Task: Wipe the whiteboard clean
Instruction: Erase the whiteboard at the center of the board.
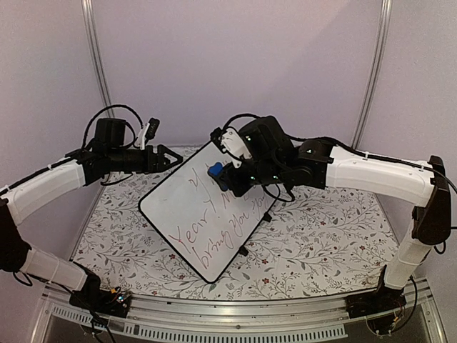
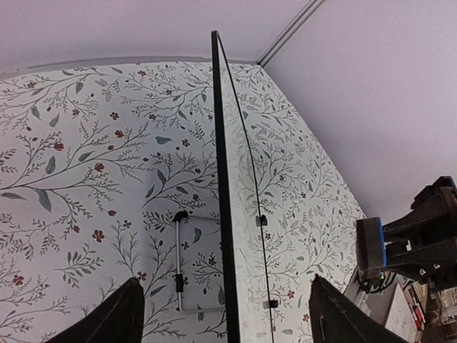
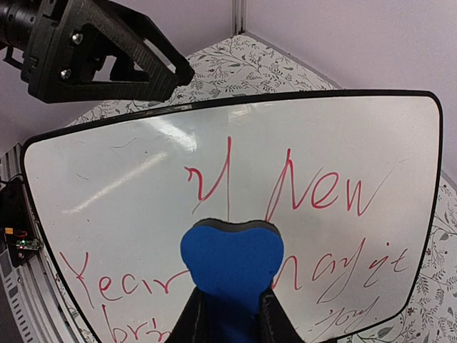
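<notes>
The whiteboard (image 1: pixel 193 214) stands tilted on the table, with red handwriting across its face (image 3: pixel 143 164). My right gripper (image 1: pixel 220 176) is shut on a blue eraser (image 1: pixel 214 171), whose dark pad is against the upper part of the board. In the right wrist view the eraser (image 3: pixel 232 261) is squeezed between the fingers (image 3: pixel 193 318), just below the first red letters. My left gripper (image 1: pixel 171 158) is open at the board's upper left edge. In the left wrist view the board's black rim (image 2: pixel 221 214) runs edge-on between the two spread fingertips (image 2: pixel 107 318), touching neither.
A floral cloth (image 1: pixel 321 236) covers the table. A wire stand (image 2: pixel 178 264) props the board from behind, and small black feet (image 1: pixel 243 251) rest on the cloth. Pale lilac walls close in at the back and sides. An aluminium rail (image 1: pixel 235 314) runs along the front.
</notes>
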### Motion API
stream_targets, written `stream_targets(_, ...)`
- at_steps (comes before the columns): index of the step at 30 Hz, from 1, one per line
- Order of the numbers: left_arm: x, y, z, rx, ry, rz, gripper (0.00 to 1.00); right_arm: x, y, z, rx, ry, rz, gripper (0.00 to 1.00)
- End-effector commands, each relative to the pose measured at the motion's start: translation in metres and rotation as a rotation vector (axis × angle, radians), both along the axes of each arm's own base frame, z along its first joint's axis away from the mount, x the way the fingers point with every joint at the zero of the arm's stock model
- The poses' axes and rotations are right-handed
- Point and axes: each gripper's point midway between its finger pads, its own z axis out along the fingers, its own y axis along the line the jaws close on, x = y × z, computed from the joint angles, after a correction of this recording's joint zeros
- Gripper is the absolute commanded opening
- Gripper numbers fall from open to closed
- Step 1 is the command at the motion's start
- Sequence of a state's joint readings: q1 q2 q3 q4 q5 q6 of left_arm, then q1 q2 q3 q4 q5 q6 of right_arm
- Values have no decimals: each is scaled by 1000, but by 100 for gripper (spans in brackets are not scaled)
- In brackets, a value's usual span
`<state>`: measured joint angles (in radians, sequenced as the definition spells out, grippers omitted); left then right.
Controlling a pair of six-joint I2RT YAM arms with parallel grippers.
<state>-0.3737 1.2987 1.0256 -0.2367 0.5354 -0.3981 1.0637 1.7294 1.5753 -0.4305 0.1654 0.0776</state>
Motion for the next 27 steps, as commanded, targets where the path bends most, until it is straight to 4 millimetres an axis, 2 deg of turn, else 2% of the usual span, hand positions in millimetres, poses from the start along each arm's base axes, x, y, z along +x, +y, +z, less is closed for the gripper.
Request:
stream_targets(1, -10, -11, -8, -27, -20, -69, 78, 3, -2, 7, 18, 0, -14, 4)
stream_targets(5, -9, -11, -12, -27, -16, -66, 78, 7, -4, 11, 11, -24, -4, 4)
stream_targets(9, -11, -8, -3, -40, -38, -64, 79, 17, -4, 13, 11, -30, 13, 4)
stream_targets(17, -1, 13, 10, -124, -30, -21, 79, 35, -3, 4, 21, -7, 15, 3)
stream_targets(21, 6, 24, 7, -133, -15, 18, 78, 34, -5, 2, 35, 6, 13, 3)
stream_targets(27, 4, 27, 8, -127, -30, 36, 77, 38, -5, 10, 25, 4, 12, 3)
